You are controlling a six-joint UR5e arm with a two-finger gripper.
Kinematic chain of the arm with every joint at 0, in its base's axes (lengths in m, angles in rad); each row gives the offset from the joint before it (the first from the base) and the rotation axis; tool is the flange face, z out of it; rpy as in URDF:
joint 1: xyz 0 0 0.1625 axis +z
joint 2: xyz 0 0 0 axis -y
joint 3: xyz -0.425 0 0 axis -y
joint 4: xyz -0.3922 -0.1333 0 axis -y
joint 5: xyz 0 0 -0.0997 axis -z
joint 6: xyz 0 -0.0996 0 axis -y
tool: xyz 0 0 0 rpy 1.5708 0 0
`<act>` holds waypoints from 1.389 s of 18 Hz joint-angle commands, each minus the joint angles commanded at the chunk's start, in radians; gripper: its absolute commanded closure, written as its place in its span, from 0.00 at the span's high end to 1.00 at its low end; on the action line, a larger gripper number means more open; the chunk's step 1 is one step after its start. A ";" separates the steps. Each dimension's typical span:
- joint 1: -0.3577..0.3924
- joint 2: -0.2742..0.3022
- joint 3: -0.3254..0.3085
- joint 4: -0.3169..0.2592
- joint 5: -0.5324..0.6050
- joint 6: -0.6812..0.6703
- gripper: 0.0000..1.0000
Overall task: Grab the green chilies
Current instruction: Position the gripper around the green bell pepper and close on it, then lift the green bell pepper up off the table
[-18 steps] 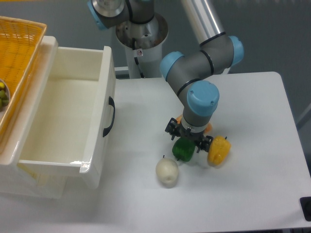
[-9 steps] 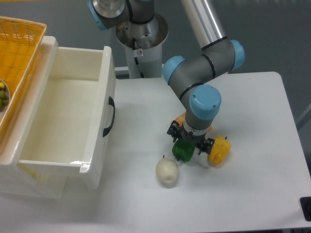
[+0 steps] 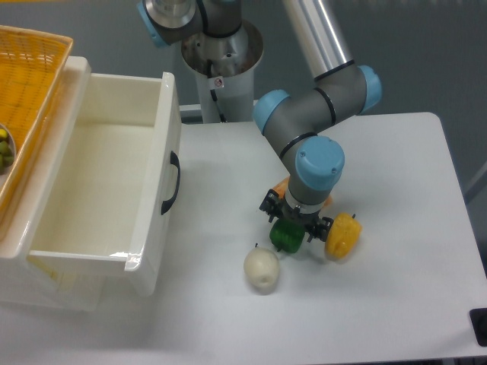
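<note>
While the arm hangs low: the gripper [image 3: 296,223] sits right over the green chilies [image 3: 288,236], which lie on the white bench [image 3: 396,182] near the middle.
Jaws: they stand on 2 sides of the green chilies, 1 by the top left and 1 by the right; the wrist hides the gap, so I cannot tell if they squeeze it or are only close.
Where the task's thing is: between the yellow pepper [image 3: 342,235] on its right and the white onion [image 3: 262,268] just below and to the left.
What could go wrong: the green skin looks shiny and slick, so it may pop out if the hold is weak or off to 1 side.
Another risk: the right jaw is nearly touching the yellow pepper, so it may bump or drag it.
In the way: an orange thing [image 3: 283,186] peeks out behind the wrist, close by; I cannot tell what it is.
Other things around: an open white drawer [image 3: 106,182] on the left, with a yellow basket [image 3: 30,84] above it.
</note>
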 joint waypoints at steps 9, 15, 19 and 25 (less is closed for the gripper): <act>-0.002 -0.011 0.005 0.000 0.002 -0.002 0.99; -0.002 -0.011 0.005 -0.002 0.002 -0.002 0.41; 0.000 -0.006 0.017 -0.005 0.002 0.002 0.28; 0.008 0.032 0.054 -0.035 0.003 0.002 0.28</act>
